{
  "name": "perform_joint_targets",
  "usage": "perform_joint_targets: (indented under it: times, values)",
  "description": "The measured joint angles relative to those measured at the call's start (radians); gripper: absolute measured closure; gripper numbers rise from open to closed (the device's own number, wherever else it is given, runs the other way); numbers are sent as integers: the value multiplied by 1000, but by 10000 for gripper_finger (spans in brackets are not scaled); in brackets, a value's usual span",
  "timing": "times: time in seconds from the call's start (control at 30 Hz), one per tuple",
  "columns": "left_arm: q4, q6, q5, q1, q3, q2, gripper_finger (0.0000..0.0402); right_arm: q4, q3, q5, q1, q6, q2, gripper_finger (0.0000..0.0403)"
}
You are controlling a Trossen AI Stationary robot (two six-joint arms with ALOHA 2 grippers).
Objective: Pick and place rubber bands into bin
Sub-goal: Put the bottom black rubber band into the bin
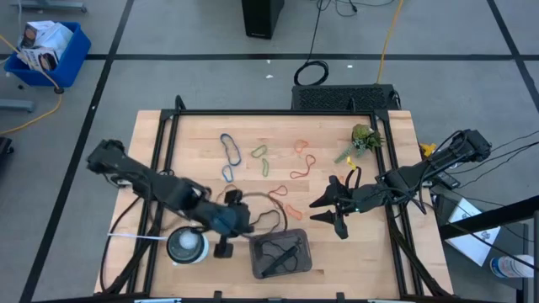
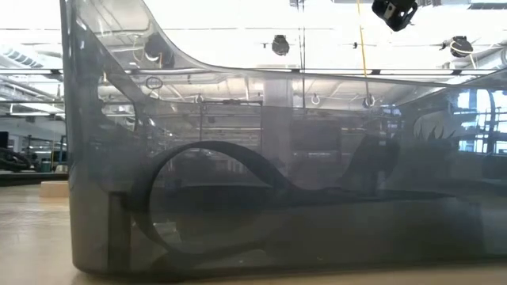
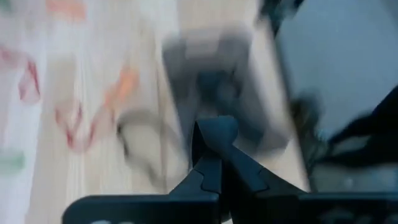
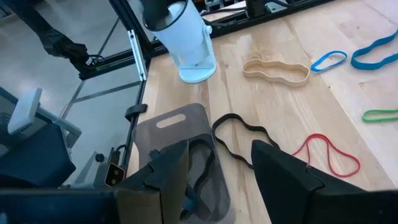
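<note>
The bin (image 1: 282, 255) is a small, shallow, dark grey tray with rounded corners, sitting flat near the front edge of the table. Its walls are see-through. At least one black rubber band (image 2: 214, 202) lies curled inside it, one loop standing up against the wall.

The other rubber bands lie loose and flat on the table beyond the bin. A black one (image 4: 245, 142) lies just beside the bin, a red one (image 4: 326, 152) a little further out. Near those sit a tan one (image 4: 275, 70), two blue loops (image 1: 230, 149), green ones (image 1: 262, 160) and orange ones (image 1: 302, 160).
</note>
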Motion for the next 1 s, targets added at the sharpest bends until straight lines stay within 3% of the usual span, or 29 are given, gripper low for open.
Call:
perform_joint_targets:
  times: [0.23,0.7,1.0]
  values:
    - [292,174,118,11,18,31,397,0,0,0,0,1,0,232]
    - [291,137,127,13,15,329,394,-5,0,0,0,33,0,232]
    - [288,93,133,13,15,459,381,-4,0,0,0,33,0,231]
